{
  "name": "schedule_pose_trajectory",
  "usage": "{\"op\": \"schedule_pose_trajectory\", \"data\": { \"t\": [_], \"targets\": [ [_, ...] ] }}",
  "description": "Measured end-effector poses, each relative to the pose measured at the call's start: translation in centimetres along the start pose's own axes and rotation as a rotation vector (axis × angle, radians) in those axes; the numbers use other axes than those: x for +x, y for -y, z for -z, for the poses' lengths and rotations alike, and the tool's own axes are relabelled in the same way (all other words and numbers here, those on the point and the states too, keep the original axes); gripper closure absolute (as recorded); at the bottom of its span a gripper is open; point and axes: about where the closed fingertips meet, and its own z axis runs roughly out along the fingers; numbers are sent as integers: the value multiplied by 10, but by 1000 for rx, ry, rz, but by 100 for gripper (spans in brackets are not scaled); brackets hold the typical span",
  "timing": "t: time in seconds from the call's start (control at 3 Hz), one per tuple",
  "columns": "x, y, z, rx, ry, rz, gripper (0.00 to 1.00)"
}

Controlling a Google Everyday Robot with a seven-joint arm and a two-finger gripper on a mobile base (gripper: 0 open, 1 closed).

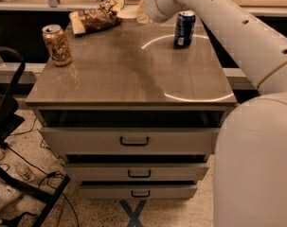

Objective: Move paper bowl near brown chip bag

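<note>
1. Paper bowl is held in the gripper above the far edge of the cabinet top, just beside the right end of the brown chip bag. It is touching the bag or nearly so, with only a slice of pale rim showing
2. Gripper is hanging at the side of the bowl facing away from the bag, mostly masked by the wrist of the white arm. It is clamping the rim
3. An arm pulling away without releasing is risking dragging so light a bowl off from the bag, or tipping it
4. With the bowl held up so near the back edge, level with the bag, a further push is risking carrying it out behind the cabinet or onto the crinkled bag
5. Blue can is standing well right of the bag, close under the forearm, so a low swing is threatening to topple it
6. Tan can is standing left of the bag and nearer the camera, well apart and looking safe
</note>
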Motion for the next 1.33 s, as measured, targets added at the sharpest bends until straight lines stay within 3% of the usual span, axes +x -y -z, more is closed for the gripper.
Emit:
{"op": "schedule_pose_trajectory", "data": {
  "t": [0.33, 0.67, 1.33],
  "targets": [
    [34, 18, -8, 50, -79, 7, 100],
    [59, 35, -17, 63, -118, 37, 100],
    [70, 34, -59, 49, -79, 37, 100]
  ]
}}
